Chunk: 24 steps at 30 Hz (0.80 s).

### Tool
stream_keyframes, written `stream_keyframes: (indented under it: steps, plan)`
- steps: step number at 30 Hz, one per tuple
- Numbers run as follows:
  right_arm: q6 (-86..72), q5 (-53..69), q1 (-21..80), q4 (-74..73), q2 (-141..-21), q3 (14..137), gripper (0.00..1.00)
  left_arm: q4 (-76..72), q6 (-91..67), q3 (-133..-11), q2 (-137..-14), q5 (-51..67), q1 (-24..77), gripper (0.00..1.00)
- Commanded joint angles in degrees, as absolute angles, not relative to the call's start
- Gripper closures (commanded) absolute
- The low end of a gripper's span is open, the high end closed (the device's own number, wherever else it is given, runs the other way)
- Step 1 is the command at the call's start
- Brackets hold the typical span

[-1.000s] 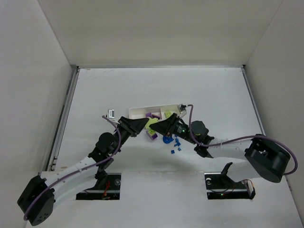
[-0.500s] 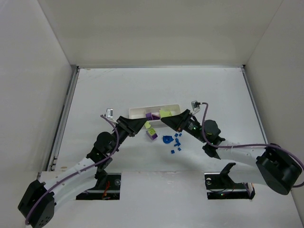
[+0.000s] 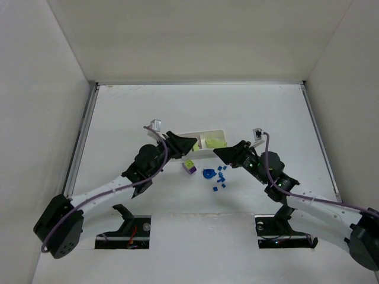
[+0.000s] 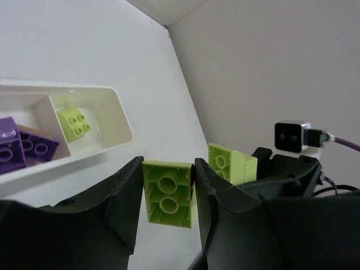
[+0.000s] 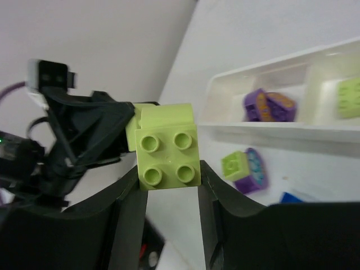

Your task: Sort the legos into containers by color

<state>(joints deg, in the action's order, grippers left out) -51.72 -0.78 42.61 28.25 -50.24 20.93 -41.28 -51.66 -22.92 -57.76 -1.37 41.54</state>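
My left gripper (image 4: 167, 169) is shut on a lime-yellow brick (image 4: 169, 193), its underside toward the camera; in the top view it (image 3: 180, 144) hangs over the white tray's (image 3: 204, 135) left part. My right gripper (image 5: 169, 169) is shut on another lime-yellow brick (image 5: 169, 152), at the tray's front right corner in the top view (image 3: 222, 152). The tray (image 4: 115, 107) holds a lime brick (image 4: 75, 122) in its end compartment and purple bricks (image 4: 22, 149) in the middle one. A joined lime-and-purple piece (image 3: 189, 167) lies on the table.
Small blue bricks (image 3: 220, 177) and a larger blue piece (image 3: 208, 174) are scattered on the table in front of the tray. The two grippers face each other closely. White walls enclose the table on three sides.
My right gripper has drawn back to the right. My left gripper has moved right and forward over the tray's left end.
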Motion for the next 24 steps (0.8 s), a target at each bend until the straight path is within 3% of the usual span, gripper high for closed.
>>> stream_keyframes:
  steps: [1,9,20,24]
  plan:
    - [-43.1,-10.5,41.6,16.7,-46.8,22.0,0.71,-42.2,-43.7,-30.6,-65.1,-4.7,43.6,0.75]
    - [-41.7,-11.5,38.9,16.8,-43.4,16.4,0.71,-40.8,-37.1,-45.1,-86.5,-7.7,46.2,0.74]
    - [-41.6,-11.1,39.5,19.2,-44.8,15.2,0.71,-36.3,-33.8,-57.1,-101.1,-9.8,46.4,0.72]
    - [-41.4,-11.0,40.2,19.2,-44.3,15.1,0.71,-35.7,-33.7,-58.2,-101.4,-10.7,46.4,0.57]
